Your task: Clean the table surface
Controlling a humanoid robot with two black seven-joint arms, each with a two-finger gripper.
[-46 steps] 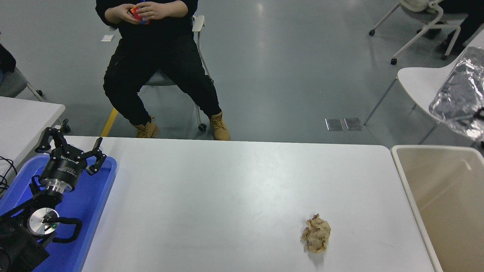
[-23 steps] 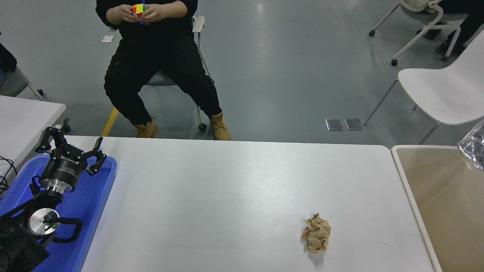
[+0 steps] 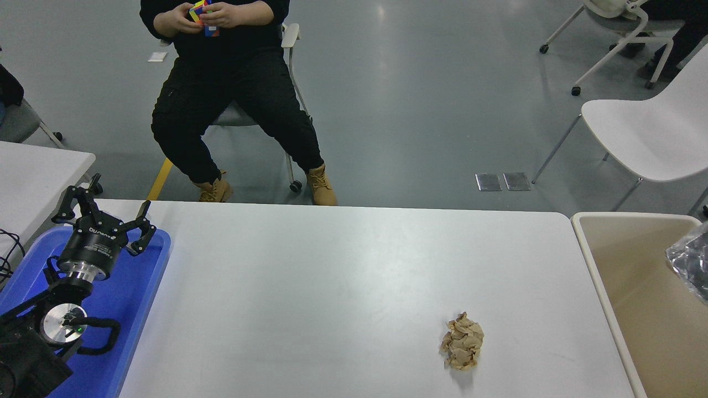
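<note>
Left black end effector [image 3: 102, 218] parked, fingers spread, over blue plastic tray [image 3: 145, 276] at lower left.
Crumpled brown paper ball [image 3: 462, 341] on wide white matte table surface [image 3: 332, 287], near beige bin [image 3: 636, 265]; crinkled silver foil [image 3: 691, 265] over bin, right end effector unseen.

One head camera only, high on my side, facing forward and down: the table [image 3: 343, 265] fills the near frame, with grey floor [image 3: 415, 110] and a seated person [image 3: 232, 88] beyond.
</note>
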